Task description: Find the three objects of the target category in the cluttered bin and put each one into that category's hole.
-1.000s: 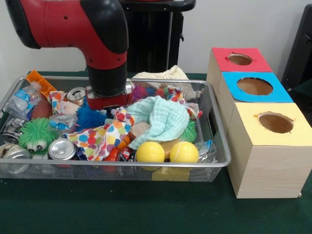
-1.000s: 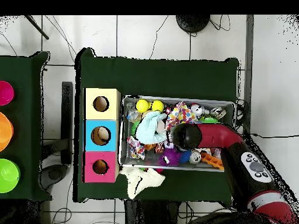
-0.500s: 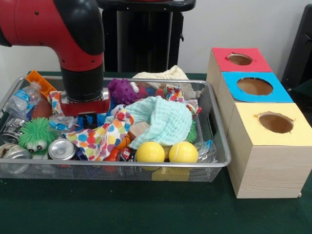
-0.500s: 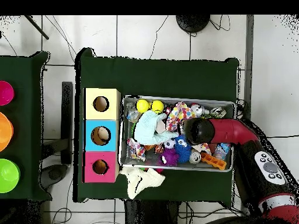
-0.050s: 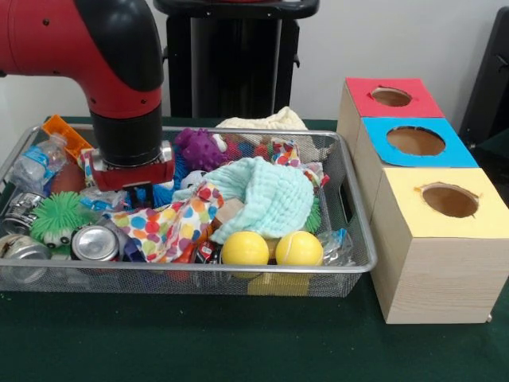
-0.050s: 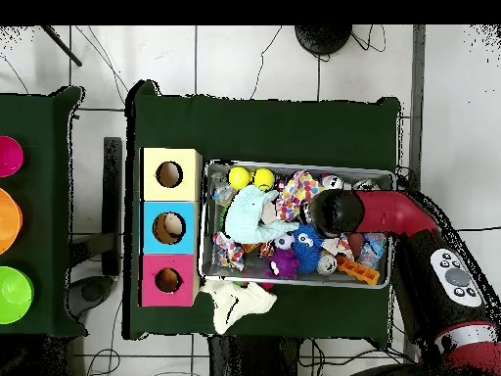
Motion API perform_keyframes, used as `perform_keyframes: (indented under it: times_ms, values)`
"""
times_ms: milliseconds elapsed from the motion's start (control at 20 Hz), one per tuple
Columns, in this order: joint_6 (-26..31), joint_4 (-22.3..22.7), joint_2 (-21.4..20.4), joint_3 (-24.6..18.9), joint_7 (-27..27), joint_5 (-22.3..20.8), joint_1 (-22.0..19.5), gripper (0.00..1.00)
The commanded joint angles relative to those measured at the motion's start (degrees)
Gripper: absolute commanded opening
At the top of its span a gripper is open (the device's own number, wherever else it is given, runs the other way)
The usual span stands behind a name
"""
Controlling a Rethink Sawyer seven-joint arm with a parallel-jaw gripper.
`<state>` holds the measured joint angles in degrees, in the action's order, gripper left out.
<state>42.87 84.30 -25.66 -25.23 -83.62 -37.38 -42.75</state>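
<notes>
The gripper [image 5: 129, 181] has edged slightly left since half a second ago, low inside the wire bin [image 5: 354, 239], polka-dot cloth [image 5: 163, 227] at its 5 o'clock; whether its jaws grip anything, I cannot tell.

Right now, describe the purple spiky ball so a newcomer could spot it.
Start at the wire mesh bin left of the three wooden boxes. Along its far rim, right of the red arm's end effector, sits the purple spiky ball: the only purple knobbly toy; the neighbouring spiky one is blue.

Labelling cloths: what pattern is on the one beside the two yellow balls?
Multicoloured polka dots on white; front view.
</notes>
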Motion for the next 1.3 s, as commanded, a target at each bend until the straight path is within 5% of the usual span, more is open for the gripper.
perform_keyframes:
  times_ms: [50, 550, 850, 1100, 1150, 1300]
  values:
    - [3.4, 9.0, -7.7, -3.9, 2.6, 3.0, 3.8, 0.0]
    - [-1.3, 23.1, -20.3, 0.6, -15.1, 14.6, 12.6, 0.0]
    - [-9.6, 27.3, -22.1, 4.5, -20.6, 17.3, 17.9, 0.0]
    - [-18.2, 28.9, -19.5, 9.1, -22.7, 15.7, 21.5, 0.0]
    - [-20.1, 29.7, -19.4, 10.5, -23.0, 16.8, 22.5, 1.0]
    - [-21.7, 29.0, -19.5, 13.6, -25.6, 15.8, 24.9, 1.0]
